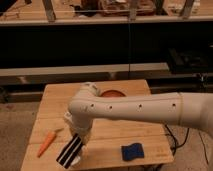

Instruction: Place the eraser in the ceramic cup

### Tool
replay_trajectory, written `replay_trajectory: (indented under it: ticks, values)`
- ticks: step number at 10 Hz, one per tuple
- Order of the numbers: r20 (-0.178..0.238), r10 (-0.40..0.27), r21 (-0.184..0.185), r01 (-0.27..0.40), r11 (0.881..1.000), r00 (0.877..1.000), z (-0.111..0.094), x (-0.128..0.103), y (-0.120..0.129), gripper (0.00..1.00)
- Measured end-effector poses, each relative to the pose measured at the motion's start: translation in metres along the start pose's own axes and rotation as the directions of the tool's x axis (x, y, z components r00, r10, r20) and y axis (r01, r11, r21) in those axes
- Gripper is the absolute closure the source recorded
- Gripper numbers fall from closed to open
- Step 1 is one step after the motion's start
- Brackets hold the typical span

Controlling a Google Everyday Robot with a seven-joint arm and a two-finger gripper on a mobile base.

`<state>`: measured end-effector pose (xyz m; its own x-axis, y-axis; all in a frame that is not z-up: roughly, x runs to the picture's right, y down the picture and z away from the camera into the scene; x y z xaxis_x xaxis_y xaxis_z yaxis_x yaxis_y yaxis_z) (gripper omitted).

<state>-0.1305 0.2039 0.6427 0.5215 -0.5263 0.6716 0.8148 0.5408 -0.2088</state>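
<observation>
Gripper [70,150] sits low in the lower left of the frame, black-and-white striped, at the front edge of the wooden table [115,132], with the white arm [140,107] reaching in from the right. It is clenched; whether it is carrying anything thin, I cannot tell from where I stand. A pale object [76,161] shows just under it, too unclear to name. Left of it lies a carrot [46,143].

What I take for the eraser [132,151] is the small blue block lying flat at lower centre, apart from the gripper and to its right. The ceramic cup [113,93] looks to be the reddish round vessel at the table's far side, half hidden behind the arm.

By my reckoning the pick is not yet made. To do it well, the gripper should shift right, come straight down over the block's narrow sides, grip it squarely, lift clear, then travel back over the cup's mouth and let go low, so the eraser drops in without bouncing off the rim.
</observation>
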Motion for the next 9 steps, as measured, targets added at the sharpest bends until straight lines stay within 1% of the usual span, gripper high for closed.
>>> replay_trajectory:
  ticks: [1,3,6,8,9]
  values:
    - [-0.004,-0.015,0.001,0.015,1.000,1.000,0.001,-0.004,-0.001,0.93]
    - [-0.015,-0.025,-0.004,0.025,1.000,1.000,0.004,-0.008,-0.001,0.76]
    - [-0.033,-0.016,-0.024,0.015,1.000,0.999,0.008,-0.010,-0.001,0.41]
    - [-0.030,-0.009,-0.031,0.008,0.999,1.000,0.011,-0.011,-0.003,0.26]
    - [-0.018,-0.003,-0.038,0.002,0.999,1.000,0.014,-0.012,-0.005,0.20]
